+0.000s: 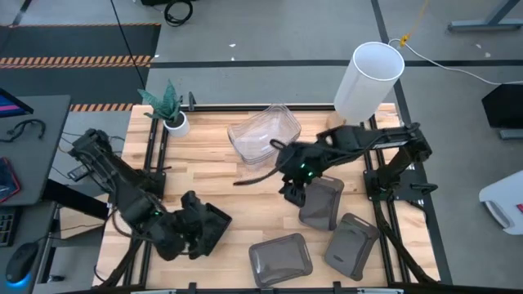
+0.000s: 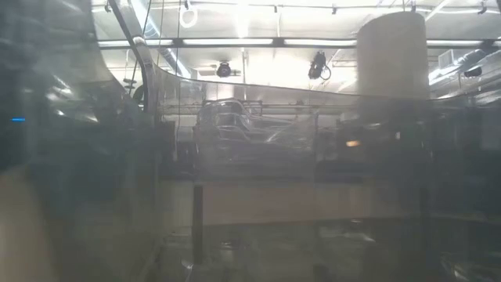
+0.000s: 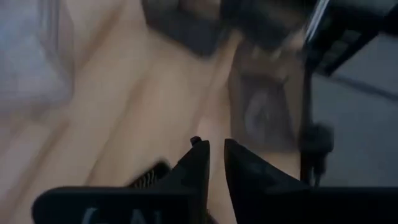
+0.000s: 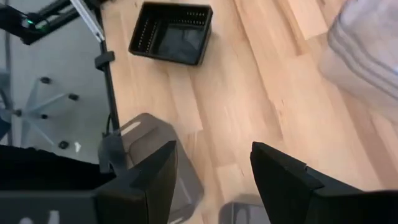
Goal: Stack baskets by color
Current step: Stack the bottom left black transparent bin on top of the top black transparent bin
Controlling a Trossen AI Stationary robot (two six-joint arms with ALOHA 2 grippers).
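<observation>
We see the clear baskets point(image 1: 263, 133) nested together in the upper middle of the high view, on the wooden table point(image 1: 212, 175); three smoky grey baskets lie apart in the lower right, one point(image 1: 323, 202) just below the right arm, one point(image 1: 353, 246) to its lower right, and one point(image 1: 280, 260) at the bottom centre; a black basket point(image 1: 214, 228) sits in the lower left of that view, partly under the left arm; in the right wrist view the same black basket point(image 4: 171, 33) shows at the upper left of the frame, standing alone on the table.

The left gripper point(image 1: 198, 231) hangs above the black basket in the lower left; in the left wrist view its fingers point(image 3: 198, 167) stand close together with only a thin gap, and we cannot tell whether they have hold of anything; the right gripper point(image 1: 294, 189) hangs near the middle of the table, between the clear baskets and the nearest grey one, and in the right wrist view its fingers point(image 4: 283, 171) are spread wide with only bare table between them.

A tall white cylinder point(image 1: 368, 82) stands at the upper right of the table; a small potted plant point(image 1: 169, 109) stands at the upper left corner; the low view is mostly filled by a smoky grey basket wall close to the camera.
</observation>
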